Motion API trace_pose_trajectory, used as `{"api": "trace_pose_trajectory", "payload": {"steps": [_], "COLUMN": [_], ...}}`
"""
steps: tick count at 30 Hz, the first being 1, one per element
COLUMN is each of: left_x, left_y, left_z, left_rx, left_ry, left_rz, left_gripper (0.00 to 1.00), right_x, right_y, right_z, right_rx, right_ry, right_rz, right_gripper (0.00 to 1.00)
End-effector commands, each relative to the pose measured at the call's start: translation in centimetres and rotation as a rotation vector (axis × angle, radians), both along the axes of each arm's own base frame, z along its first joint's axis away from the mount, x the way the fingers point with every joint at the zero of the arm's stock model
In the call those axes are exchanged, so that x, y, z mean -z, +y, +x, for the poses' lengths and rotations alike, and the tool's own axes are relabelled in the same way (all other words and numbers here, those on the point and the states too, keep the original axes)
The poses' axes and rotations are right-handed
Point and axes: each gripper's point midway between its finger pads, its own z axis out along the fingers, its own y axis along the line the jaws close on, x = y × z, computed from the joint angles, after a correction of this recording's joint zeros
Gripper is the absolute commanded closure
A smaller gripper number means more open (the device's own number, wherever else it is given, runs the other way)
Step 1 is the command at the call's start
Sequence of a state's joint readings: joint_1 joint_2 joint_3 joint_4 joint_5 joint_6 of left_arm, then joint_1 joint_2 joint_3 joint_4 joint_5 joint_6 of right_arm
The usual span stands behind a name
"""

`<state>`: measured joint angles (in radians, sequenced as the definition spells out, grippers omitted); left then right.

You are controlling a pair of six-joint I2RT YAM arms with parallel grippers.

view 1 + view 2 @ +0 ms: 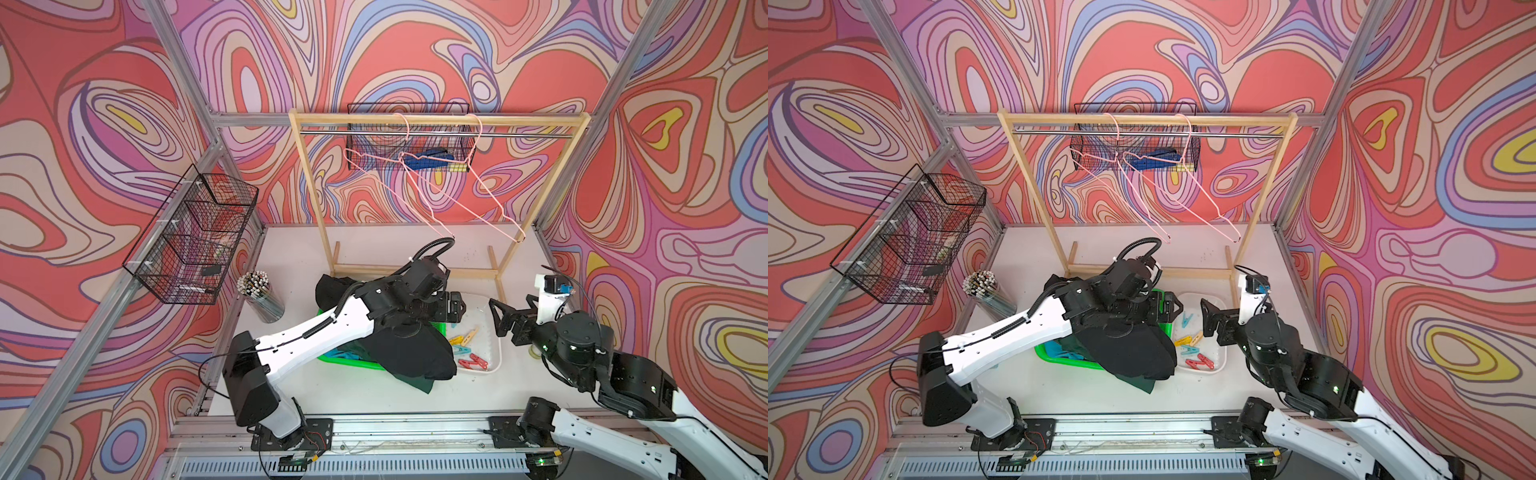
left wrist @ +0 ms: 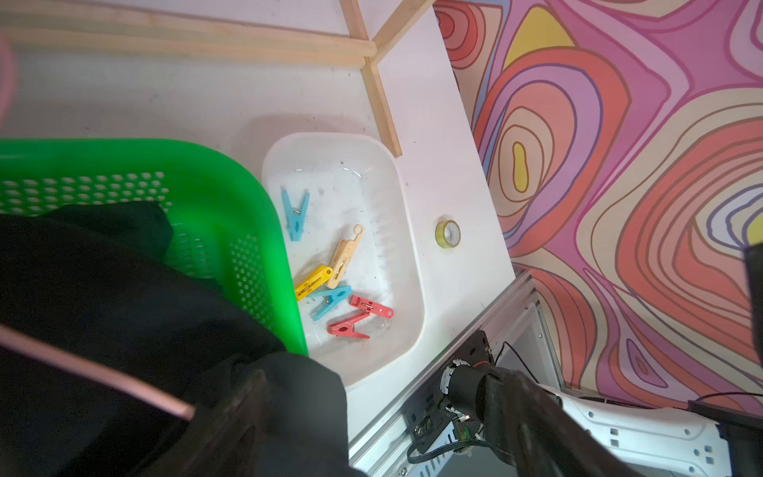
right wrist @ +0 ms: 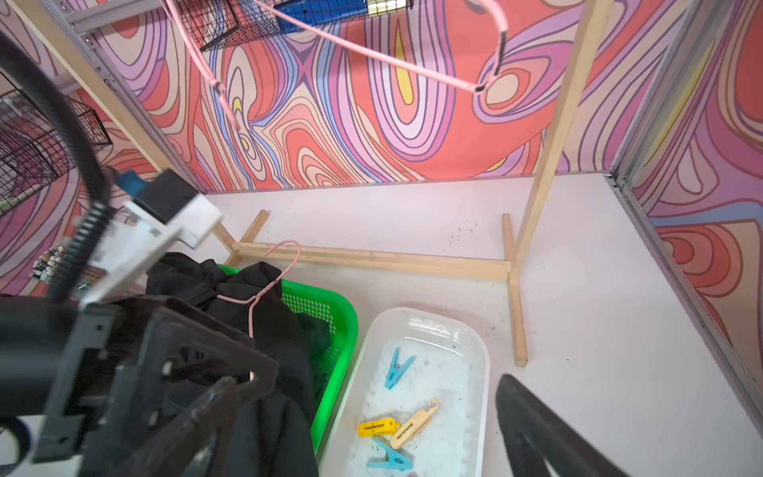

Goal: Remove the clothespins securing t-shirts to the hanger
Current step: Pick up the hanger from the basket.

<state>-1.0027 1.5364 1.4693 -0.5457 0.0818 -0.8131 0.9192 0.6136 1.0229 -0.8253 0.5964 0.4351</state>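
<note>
Over the basket, left gripper stands spread, gripping nothing; right gripper gapes empty beside the tray. All six clothespins lie in it, shirts heaped in the basket: nothing seems left.

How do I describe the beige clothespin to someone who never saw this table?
Find the green basket; beside it lies a white tray holding six clothespins. The beige clothespin touches the yellow one and, alone among them, ends in a hook.
</note>
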Motion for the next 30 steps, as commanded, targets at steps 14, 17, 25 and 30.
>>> {"api": "trace_pose_trajectory", "payload": {"steps": [14, 17, 25, 30], "left_x": [-1.3, -0.8, 0.5, 1.3], "left_y": [13.8, 16.2, 19.7, 20.9], "left_z": [0.1, 0.2, 0.0, 0.0], "left_rx": [-0.21, -0.243, -0.267, -0.263], "left_ry": [-0.166, -0.154, -0.097, -0.087], "left_rz": [0.147, 0.142, 0.159, 0.211], "left_gripper": [0.06, 0.05, 0.0, 0.0], "right_x": [5.2, 6.3, 9.5, 10.4], "right_y": [10.7, 12.7, 16.0, 17.8], "right_z": [3.5, 4.2, 7.6, 9.4], "right_rx": [-0.207, -0.244, -0.317, -0.365], "right_ry": [0.191, 0.223, 0.381, 0.394], "right_rz": [-0.018, -0.01, 0.092, 0.149], "right_gripper": [0.02, 0.02, 0.02, 0.04]}}
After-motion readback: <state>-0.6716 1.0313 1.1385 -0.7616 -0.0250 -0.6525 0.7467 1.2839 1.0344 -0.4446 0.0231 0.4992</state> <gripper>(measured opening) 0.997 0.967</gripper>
